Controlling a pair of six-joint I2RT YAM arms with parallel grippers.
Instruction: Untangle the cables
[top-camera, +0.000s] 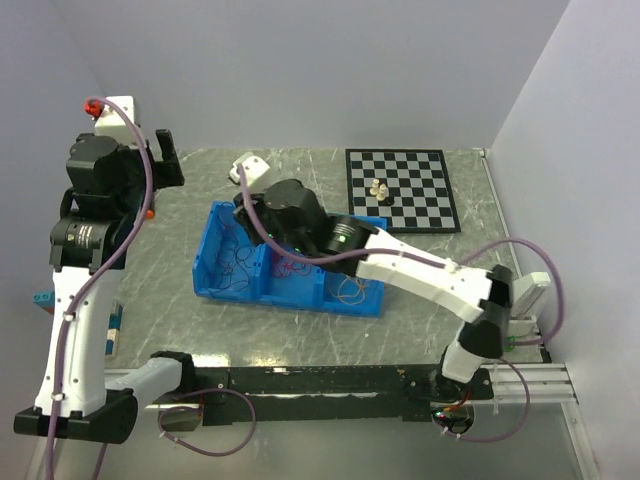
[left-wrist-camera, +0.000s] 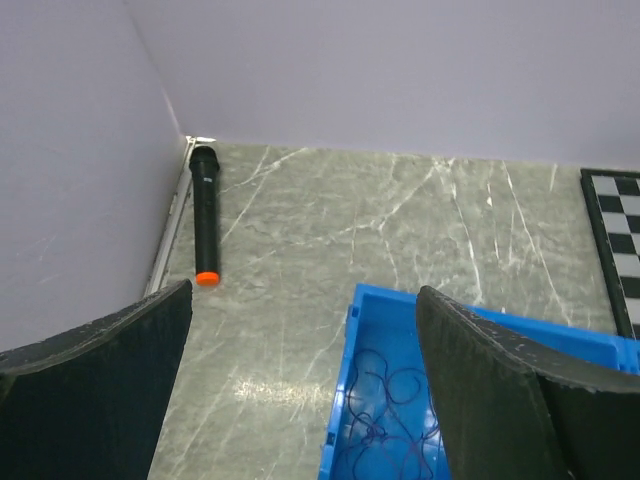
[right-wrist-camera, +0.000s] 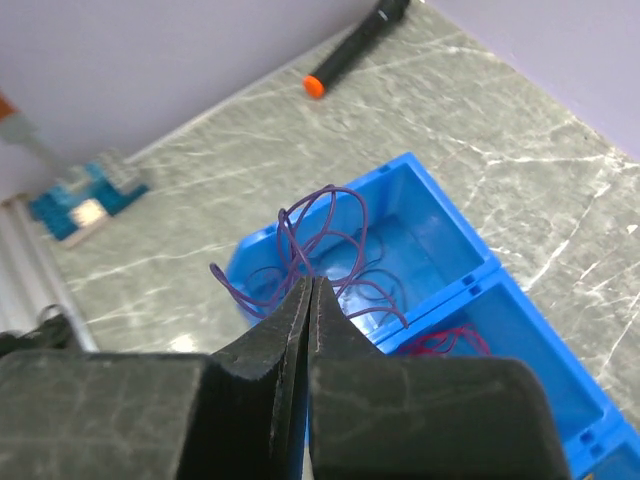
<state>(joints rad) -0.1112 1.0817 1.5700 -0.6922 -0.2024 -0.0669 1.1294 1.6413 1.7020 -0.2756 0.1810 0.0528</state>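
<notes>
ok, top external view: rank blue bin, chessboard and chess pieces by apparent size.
1. blue bin: largest, even with the right arm covering part of it.
2. chessboard: clearly smaller.
3. chess pieces: a tiny cluster on the board.

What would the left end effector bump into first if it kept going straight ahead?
Probably the grey wall behind the table. The left end effector is open and aims nearly level, at the wall, though depth is hard to judge.

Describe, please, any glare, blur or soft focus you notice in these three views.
Left wrist: a pale glare patch on the table by the blue bin; the near fingers look dark and soft. Right wrist: the shut fingers blur up close, the cable loops are sharper. Top external: evenly lit, but with bright glare on the table's front edge.
</notes>
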